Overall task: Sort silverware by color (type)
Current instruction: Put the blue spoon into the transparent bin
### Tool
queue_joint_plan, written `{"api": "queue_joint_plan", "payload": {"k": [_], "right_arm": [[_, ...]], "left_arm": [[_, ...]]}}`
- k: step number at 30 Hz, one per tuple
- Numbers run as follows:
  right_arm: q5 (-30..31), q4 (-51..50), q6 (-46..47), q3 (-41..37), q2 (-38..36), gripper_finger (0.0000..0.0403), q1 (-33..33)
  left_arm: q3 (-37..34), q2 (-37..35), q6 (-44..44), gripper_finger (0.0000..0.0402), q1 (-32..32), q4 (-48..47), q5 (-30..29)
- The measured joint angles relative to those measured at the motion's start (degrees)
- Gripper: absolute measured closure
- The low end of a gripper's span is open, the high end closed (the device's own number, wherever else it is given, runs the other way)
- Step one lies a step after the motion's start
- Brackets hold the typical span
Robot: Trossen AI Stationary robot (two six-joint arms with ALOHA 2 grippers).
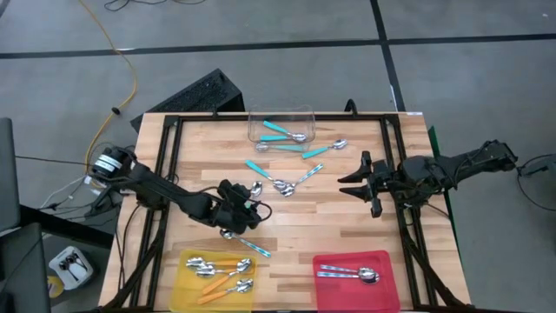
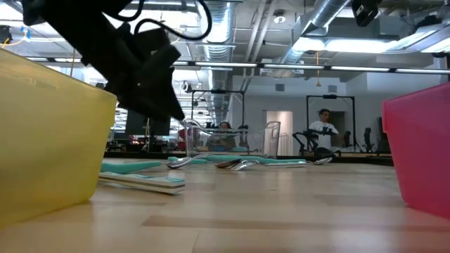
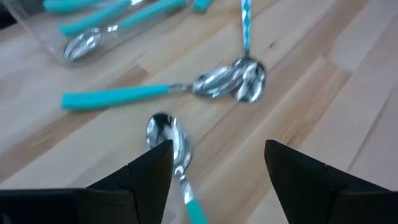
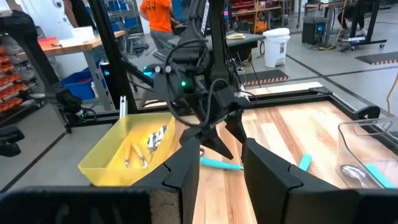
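1. I have the left gripper [image 1: 236,217] low over the pale wooden slatted table [image 1: 287,239], fingers spread wide and holding nothing.
2. Under it lies a teal-handled spoon with a shiny metal bowl [image 3: 174,149], its bowl just ahead of the left finger and its handle running back between the fingers.
3. A loose cluster of teal-handled spoons [image 1: 280,181] lies near the table's middle, with one more teal spoon [image 1: 325,150] just beyond it.
4. The clear plastic tub [image 1: 281,130] at the far edge holds two or three teal spoons.
5. The flat yellow tray [image 1: 187,291] holds the orange-handled spoons [image 1: 219,274]; the flat red tray [image 1: 356,287] holds the spoons with blue-and-white handles.
6. My right gripper [image 1: 352,183] waits off to the right, part open, empty.
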Motion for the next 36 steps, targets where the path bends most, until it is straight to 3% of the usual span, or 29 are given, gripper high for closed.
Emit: {"api": "queue_joint_plan", "payload": {"k": [7,25,36], "right_arm": [[0.0,0.04,0.01,0.0,0.0,0.0259,0.0],[-0.26,0.04,0.07,0.0,0.09,0.0259,0.02],[-0.3,0.03,0.13,0.0,0.1,0.0259,0.01]], "left_arm": [[-0.02,1.21,-3.49,0.0164,0.0,-5.56,1.13],[-0.02,3.05,-4.48,0.0164,-2.03,-4.63,-1.79],[0.0,11.32,-7.37,0.0164,-2.38,-2.78,-0.33]]}}
